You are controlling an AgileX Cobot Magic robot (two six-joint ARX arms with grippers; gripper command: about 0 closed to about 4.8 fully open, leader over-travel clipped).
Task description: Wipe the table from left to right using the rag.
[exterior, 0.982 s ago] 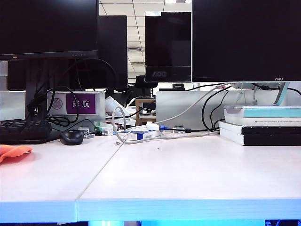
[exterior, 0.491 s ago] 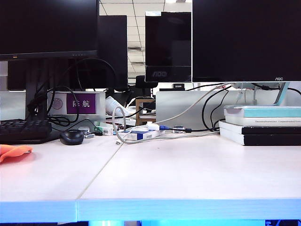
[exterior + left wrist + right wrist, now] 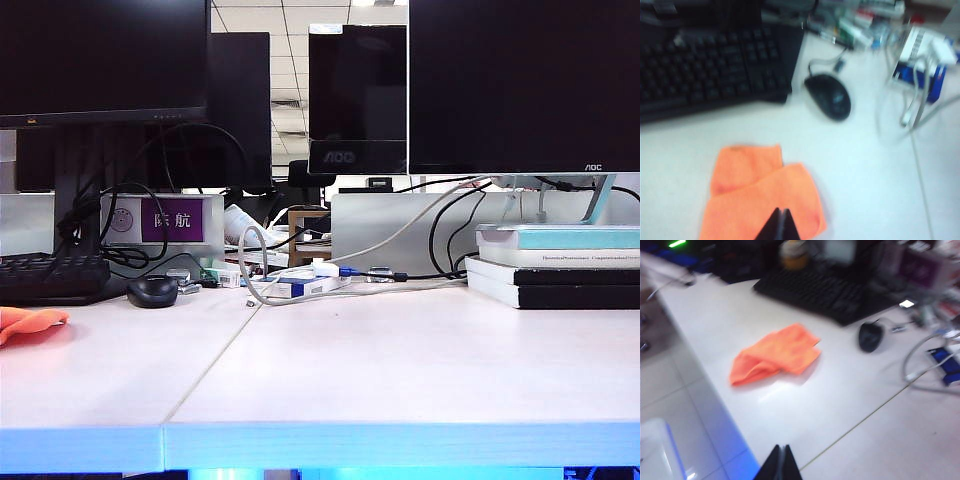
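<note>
Nearest the exterior camera runs the pale bluish front edge of the table, its two white panels meeting at a thin seam that angles away toward the back. Neither arm shows in that view. The rag lies loose at the far left of the table, partly cut off by the frame edge, which suits a wipe that has to begin on the left. From the left wrist view the left gripper hangs right over the near part of the rag, its jaws pressed together with nothing between them; it looks placed to come down on the cloth, though the jaws would need to part first. The right gripper is farther off, over the table's front edge, and looks across at the rag with its jaws likewise closed and empty, so it seems to be only looking on. Beyond the rag sit a black mouse and a keyboard, with loose cables behind. On the right a stack of books stands under the monitors.
</note>
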